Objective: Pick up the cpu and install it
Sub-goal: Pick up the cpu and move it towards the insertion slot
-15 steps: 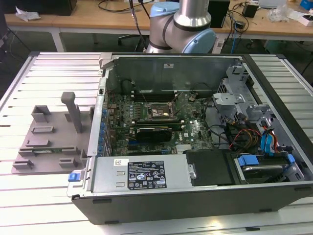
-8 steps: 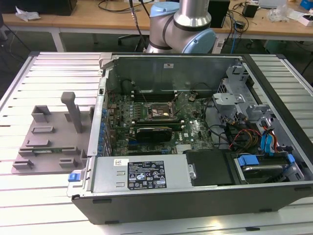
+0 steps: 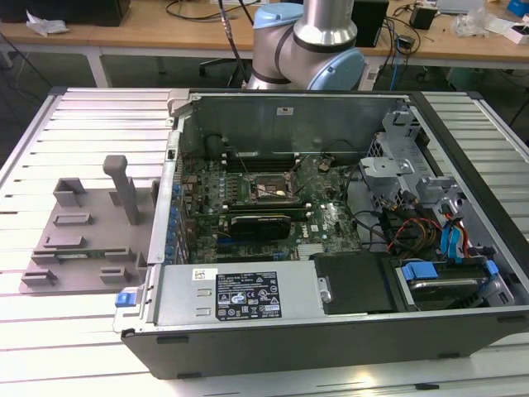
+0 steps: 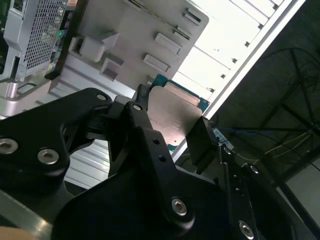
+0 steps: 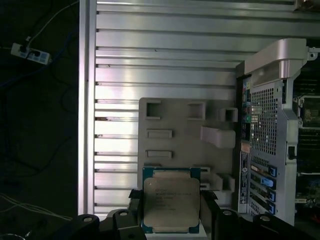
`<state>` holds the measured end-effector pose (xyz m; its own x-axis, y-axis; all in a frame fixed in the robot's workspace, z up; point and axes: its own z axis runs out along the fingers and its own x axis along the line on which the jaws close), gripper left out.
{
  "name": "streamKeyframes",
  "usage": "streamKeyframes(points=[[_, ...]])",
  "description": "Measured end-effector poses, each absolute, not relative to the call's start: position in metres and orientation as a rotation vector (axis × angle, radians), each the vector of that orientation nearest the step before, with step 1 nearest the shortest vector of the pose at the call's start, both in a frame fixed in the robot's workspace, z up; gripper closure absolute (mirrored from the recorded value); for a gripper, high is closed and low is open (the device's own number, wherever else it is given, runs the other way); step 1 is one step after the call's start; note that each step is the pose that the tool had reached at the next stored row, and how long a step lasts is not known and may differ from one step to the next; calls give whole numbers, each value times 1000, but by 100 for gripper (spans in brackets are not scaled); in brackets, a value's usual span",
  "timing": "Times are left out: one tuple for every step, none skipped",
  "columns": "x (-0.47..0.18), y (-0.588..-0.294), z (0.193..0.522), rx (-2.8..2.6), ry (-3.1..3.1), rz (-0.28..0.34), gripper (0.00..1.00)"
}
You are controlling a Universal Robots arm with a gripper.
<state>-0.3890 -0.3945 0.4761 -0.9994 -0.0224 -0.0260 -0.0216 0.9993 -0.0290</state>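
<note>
First wrist view: fingers point(image 5: 208, 202) snug on the cpu point(image 5: 171, 200), grey tray point(image 5: 172, 120) beyond

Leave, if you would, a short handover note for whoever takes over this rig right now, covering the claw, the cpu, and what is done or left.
Claw: shut on the cpu, with a finger at each of two opposite edges, as seen in both wrist views.
Cpu: held in the air, clear of the grey tray that shows behind it.
Tray: lies on the slatted table, beside the open computer case, on the exterior view's left.
Done: the pick-up.
Left: the install. The cpu is not yet at the motherboard socket inside the case.
</note>
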Motion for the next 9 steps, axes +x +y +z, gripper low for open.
streamKeyframes(points=[[-389, -394, 477, -34, 3115, -45, 45], [-389, -394, 479, -34, 3115, -45, 45], [-389, -394, 480, -34, 3115, -45, 45], [-389, -394, 482, -34, 3115, -45, 45], [-389, -394, 483, -34, 3115, -45, 45], [-389, -394, 484, -34, 3115, -45, 45], [-389, -394, 484, -34, 3115, -44, 45], [-389, -394, 484, -34, 3115, -43, 45], [-389, -394, 484, -34, 3115, -43, 45]])
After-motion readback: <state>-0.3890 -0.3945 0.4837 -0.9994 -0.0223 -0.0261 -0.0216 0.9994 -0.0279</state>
